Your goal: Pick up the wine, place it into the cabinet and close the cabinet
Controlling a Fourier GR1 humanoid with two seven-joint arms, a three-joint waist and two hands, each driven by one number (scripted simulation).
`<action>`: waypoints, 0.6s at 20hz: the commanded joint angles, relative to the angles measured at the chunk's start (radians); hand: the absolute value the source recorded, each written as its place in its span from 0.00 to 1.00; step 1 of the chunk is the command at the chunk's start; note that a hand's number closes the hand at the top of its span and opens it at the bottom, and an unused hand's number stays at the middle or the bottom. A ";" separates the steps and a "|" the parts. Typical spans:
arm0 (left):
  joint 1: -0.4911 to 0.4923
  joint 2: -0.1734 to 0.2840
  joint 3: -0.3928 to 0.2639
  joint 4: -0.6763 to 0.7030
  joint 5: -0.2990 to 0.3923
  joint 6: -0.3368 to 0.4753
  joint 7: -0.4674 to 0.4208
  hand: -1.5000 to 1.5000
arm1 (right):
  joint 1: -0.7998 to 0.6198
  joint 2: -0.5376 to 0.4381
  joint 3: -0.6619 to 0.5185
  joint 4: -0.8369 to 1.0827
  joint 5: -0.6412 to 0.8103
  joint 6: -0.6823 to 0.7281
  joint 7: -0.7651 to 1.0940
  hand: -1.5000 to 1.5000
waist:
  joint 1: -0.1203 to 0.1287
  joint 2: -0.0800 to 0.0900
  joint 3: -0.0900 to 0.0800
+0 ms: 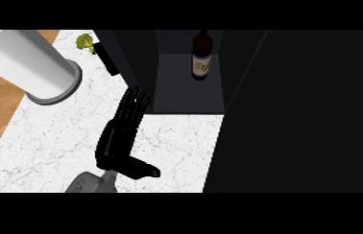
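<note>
Wine bottle [201, 55] stands upright inside the cabinet [188, 91], near its back. Glass, so I'd judge it heavy, slick, breakable; best grabbed round the body, not the neck. My left hand [122, 137] hovers just outside the cabinet front, fingers straight, together, holding nothing. Right hand not visible.

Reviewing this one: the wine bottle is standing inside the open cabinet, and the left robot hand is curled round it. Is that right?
Not quite. The head view shows the wine bottle standing inside the open cabinet, but the left robot hand is not curled round it. That hand is open, fingers straight, over the marble counter in front of the cabinet, apart from the bottle.
</note>
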 commanded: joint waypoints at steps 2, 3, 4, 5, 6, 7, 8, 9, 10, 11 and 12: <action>0.059 0.041 0.033 -0.062 -0.005 -0.004 -0.028 0.00 | 0.060 -0.054 0.049 -0.243 -0.091 0.073 0.063 0.00 | -0.008 -0.001 0.000; 0.073 0.095 0.070 -0.053 0.025 -0.057 -0.021 0.00 | 0.036 -0.057 0.072 -0.223 -0.089 0.098 0.074 0.00 | 0.000 0.002 -0.001; 0.118 0.079 0.044 -0.079 0.000 -0.048 -0.056 0.00 | 0.068 -0.072 0.102 -0.194 -0.076 0.126 0.017 0.00 | -0.004 -0.002 0.001; 0.071 0.103 0.082 -0.069 0.009 -0.048 -0.040 0.00 | 0.030 -0.087 0.144 -0.150 -0.074 0.175 0.040 0.00 | 0.005 0.002 -0.001; 0.085 0.130 0.097 -0.053 0.015 -0.093 -0.062 0.00 | 0.024 -0.103 0.144 -0.180 -0.081 0.195 0.049 1.00 | 0.004 0.004 -0.001; 0.101 0.117 0.089 -0.094 0.009 -0.057 -0.051 0.00 | 0.004 -0.114 0.149 -0.193 -0.083 0.223 0.044 1.00 | 0.012 0.002 -0.001; 0.125 0.145 0.109 -0.108 0.035 -0.086 -0.043 0.00 | 0.026 -0.121 0.172 -0.219 -0.060 0.225 0.027 1.00 | 0.003 -0.001 -0.001; 0.114 0.183 0.145 -0.130 0.063 -0.099 -0.010 0.00 | 0.018 -0.121 0.165 -0.185 -0.074 0.244 0.005 1.00 | 0.005 0.002 0.000; 0.148 0.217 0.158 -0.135 0.064 -0.129 -0.025 0.00 | 0.022 -0.114 0.193 -0.201 -0.058 0.239 0.019 1.00 | 0.006 0.000 -0.001; 0.153 0.200 0.162 -0.139 0.057 -0.109 -0.038 0.00 | 0.017 -0.108 0.212 -0.202 -0.046 0.245 0.021 1.00 | 0.004 0.001 -0.001; 0.145 0.246 0.207 -0.126 0.091 -0.154 -0.023 0.00 | 0.009 -0.116 0.200 -0.212 -0.043 0.247 0.029 1.00 | 0.001 0.002 -0.001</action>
